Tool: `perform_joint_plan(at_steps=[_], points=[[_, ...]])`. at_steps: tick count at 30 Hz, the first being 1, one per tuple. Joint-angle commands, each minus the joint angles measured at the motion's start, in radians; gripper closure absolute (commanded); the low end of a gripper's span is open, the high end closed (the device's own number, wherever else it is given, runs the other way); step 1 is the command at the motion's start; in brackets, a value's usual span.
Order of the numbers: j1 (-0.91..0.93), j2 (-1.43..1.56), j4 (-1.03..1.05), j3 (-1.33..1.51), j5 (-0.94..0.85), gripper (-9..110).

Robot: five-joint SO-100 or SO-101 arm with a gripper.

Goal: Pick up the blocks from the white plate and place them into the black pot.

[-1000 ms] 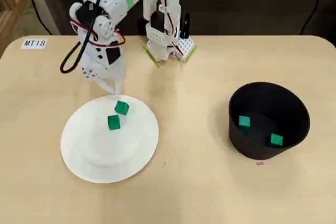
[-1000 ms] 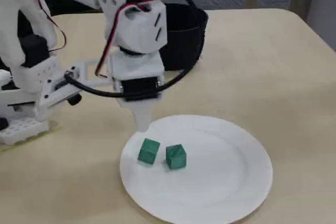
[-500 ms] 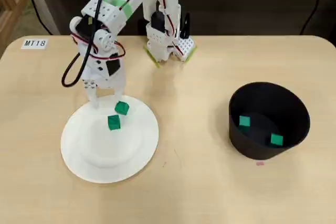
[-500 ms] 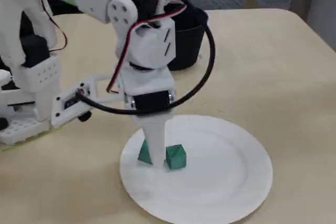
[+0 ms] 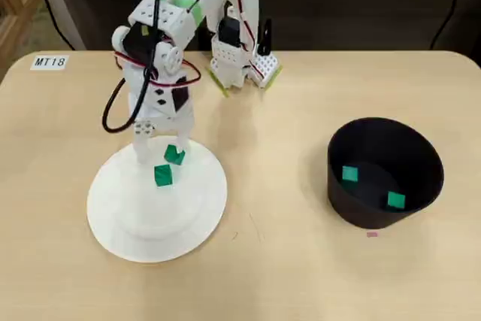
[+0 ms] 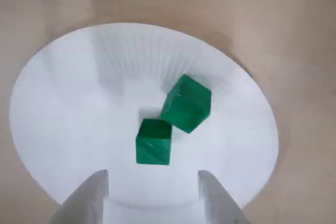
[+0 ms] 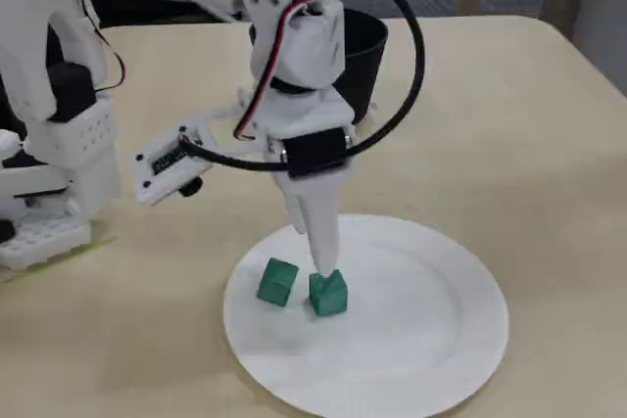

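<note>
Two green blocks lie on the white plate [image 5: 128, 219]: one [image 5: 163, 176] flat near the middle, the other [image 5: 174, 155] tilted just behind it. In the wrist view they are the near block [image 6: 154, 141] and the far block [image 6: 186, 103], touching at a corner. My gripper [image 6: 153, 177] is open, low over the plate's [image 6: 63, 103] rim, with its fingers [image 6: 86, 198] short of the near block and holding nothing. In the fixed view the gripper [image 7: 319, 263] points down just behind one block [image 7: 329, 293], beside the other [image 7: 277, 281]. The black pot [image 5: 342, 193] on the right holds two more blocks [image 5: 349, 174].
The arm's white base [image 5: 240, 62] stands at the table's back edge, with a looping black cable [image 5: 113, 114] beside the wrist. A label reading MT18 [image 5: 49, 62] lies at the back left. Bare wood table [image 5: 278, 186] separates plate and pot.
The gripper has come down and shifted right over the plate's back rim, and its fingers have opened. Both blocks on the plate stay where they were.
</note>
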Motion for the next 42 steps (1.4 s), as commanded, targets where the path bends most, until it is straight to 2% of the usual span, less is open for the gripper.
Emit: perform_joint_plan(at_steps=[1,14,26,29,32,42], points=[[0.000,-0.006,-0.017,-0.020,0.009,76],[0.011,-0.100,-0.100,-0.017,0.006,77],[0.026,-0.170,-0.202,-0.017,-0.071,82],[0.035,-0.184,-0.219,-0.017,-0.066,89],[0.044,-0.210,-0.221,-0.035,-0.078,104],[0.038,-0.169,-0.242,-0.080,-0.124,104]])
